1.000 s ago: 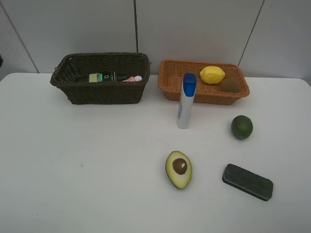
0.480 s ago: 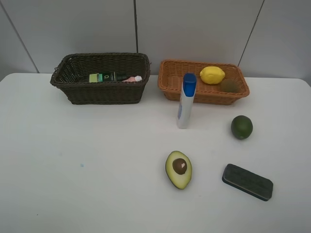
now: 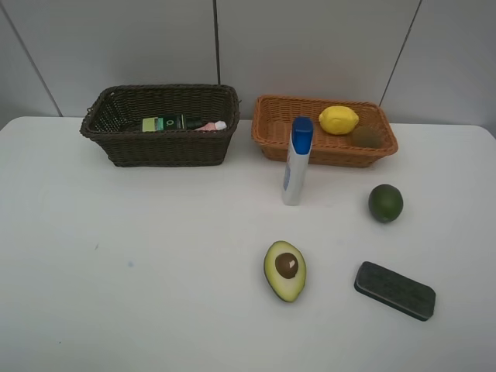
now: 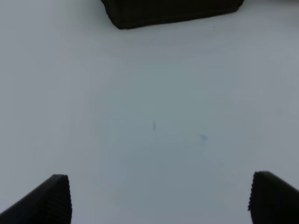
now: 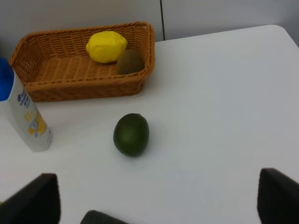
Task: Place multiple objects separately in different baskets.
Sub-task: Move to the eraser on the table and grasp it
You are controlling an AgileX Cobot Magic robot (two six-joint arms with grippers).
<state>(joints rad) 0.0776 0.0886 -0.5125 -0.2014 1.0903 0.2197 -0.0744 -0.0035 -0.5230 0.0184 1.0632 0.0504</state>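
The right gripper stood wide open over the white table, its jaws holding nothing. The lime lay ahead of it on the table, apart from both fingers. A sliver of the dark rectangular block showed close by the gripper. Beyond the lime sat the orange-tan basket with the lemon and the kiwi touching inside it. The white blue-capped bottle stood upright just in front of that basket. The halved avocado lay cut face up, near the block and nearer the front of the table than the bottle.

The left gripper was also spread open and empty above bare table. The dark brown basket lay well ahead of it, holding the dark green pump bottle and the pink bottle, both lying down.
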